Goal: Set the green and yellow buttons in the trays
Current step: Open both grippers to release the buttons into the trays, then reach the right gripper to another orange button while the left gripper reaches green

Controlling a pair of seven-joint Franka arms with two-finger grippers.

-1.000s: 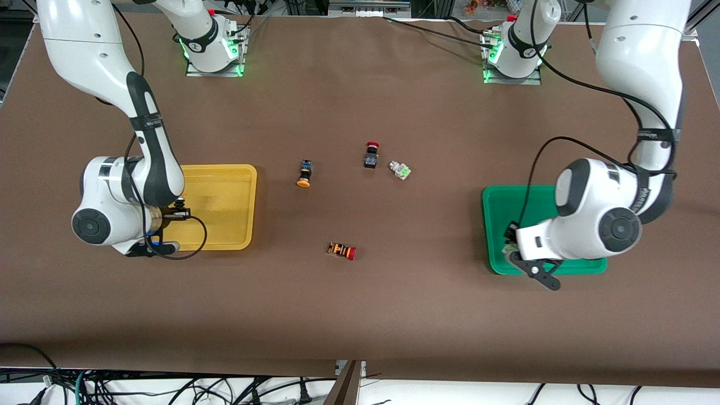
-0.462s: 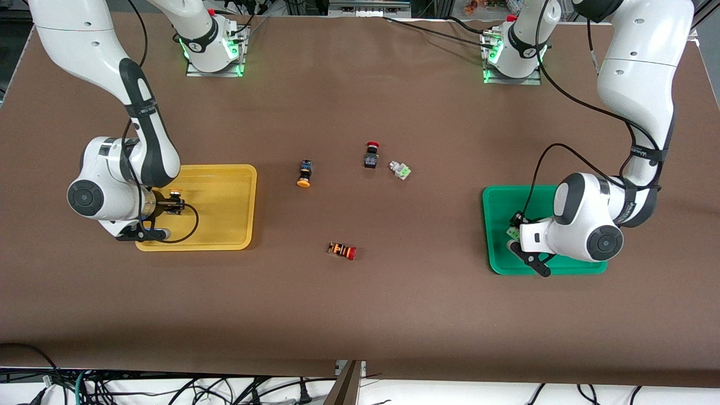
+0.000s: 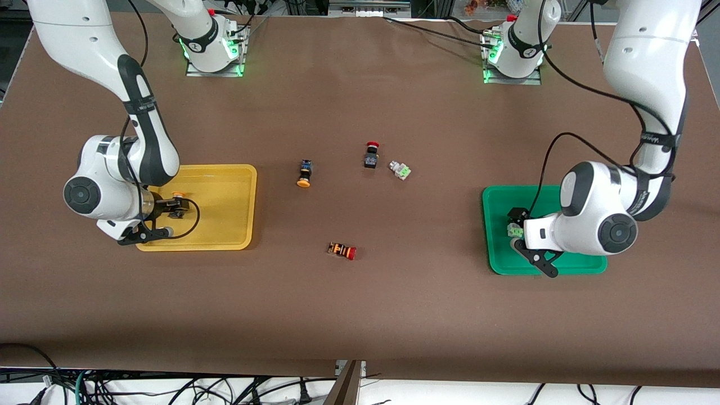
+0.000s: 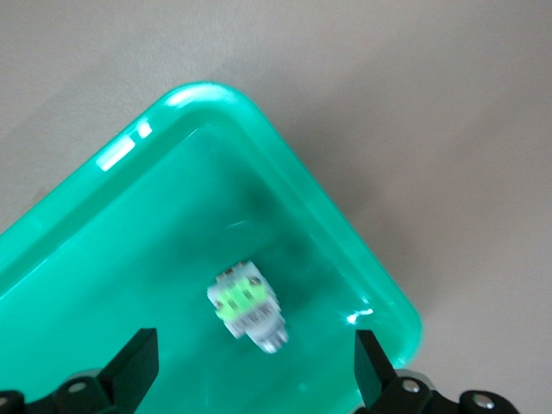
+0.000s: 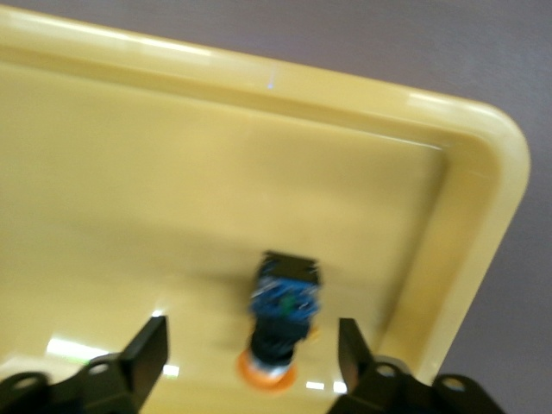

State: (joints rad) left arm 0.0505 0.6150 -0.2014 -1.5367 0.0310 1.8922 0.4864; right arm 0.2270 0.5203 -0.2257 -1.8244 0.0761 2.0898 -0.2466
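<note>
My right gripper [image 3: 169,209] is open over the yellow tray [image 3: 225,185]. A yellow-capped button [image 3: 179,196] lies on the tray floor between its fingers, also seen in the right wrist view [image 5: 283,323]. My left gripper [image 3: 516,225] is open over the green tray [image 3: 498,202]. A green-faced button [image 3: 512,230] lies loose in that tray, also in the left wrist view [image 4: 247,306]. A second yellow-capped button [image 3: 304,172] and a second green-faced button [image 3: 400,170] lie on the table's middle.
A black switch with a red cap [image 3: 370,154] stands beside the green-faced button on the table. An orange-striped switch with a red cap [image 3: 342,250] lies nearer to the front camera. The brown table [image 3: 360,315] spreads between the trays.
Both wrists have shifted over their trays. The right wrist moved only slightly, and the yellow-capped button now shows lying in the tray. The table's buttons have not moved.
</note>
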